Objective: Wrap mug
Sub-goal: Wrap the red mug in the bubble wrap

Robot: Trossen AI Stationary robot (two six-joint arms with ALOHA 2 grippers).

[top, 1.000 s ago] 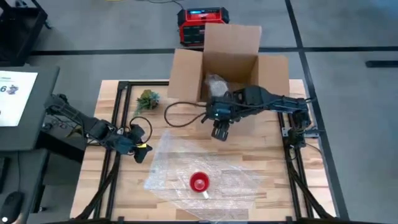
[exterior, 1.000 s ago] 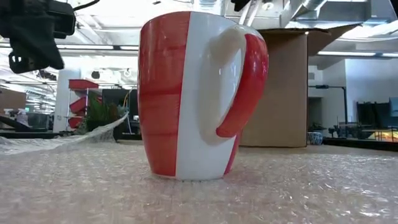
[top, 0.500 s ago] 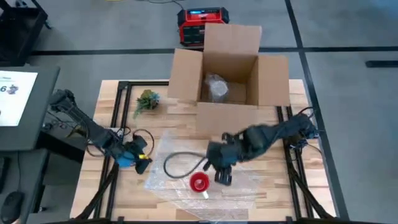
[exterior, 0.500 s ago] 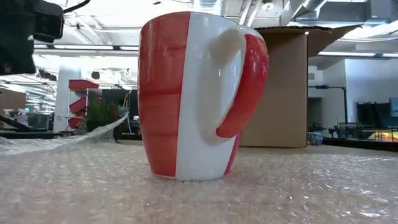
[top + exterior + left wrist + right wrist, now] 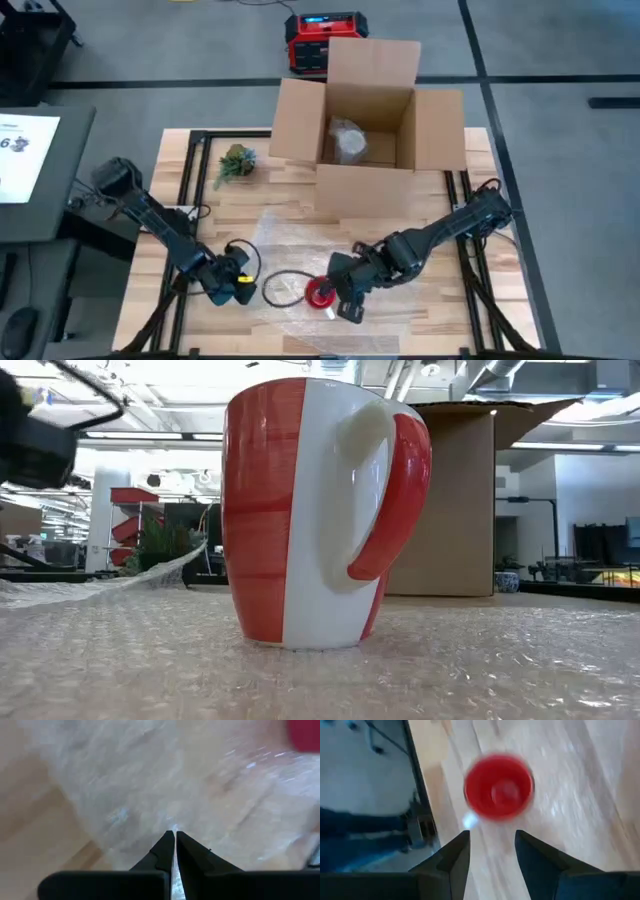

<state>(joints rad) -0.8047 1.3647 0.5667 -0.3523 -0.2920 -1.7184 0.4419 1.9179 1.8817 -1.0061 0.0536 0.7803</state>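
our right end effector (image 5: 349, 303), fingers spread, hangs just beside the upright mug (image 5: 320, 292), nearer than the left end effector (image 5: 243, 287), pinched closed at the bubble wrap (image 5: 290, 240) edge.

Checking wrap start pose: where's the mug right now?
In the high view the mug stands upright on the bubble wrap near the table's front edge, the right gripper just beside it, open.
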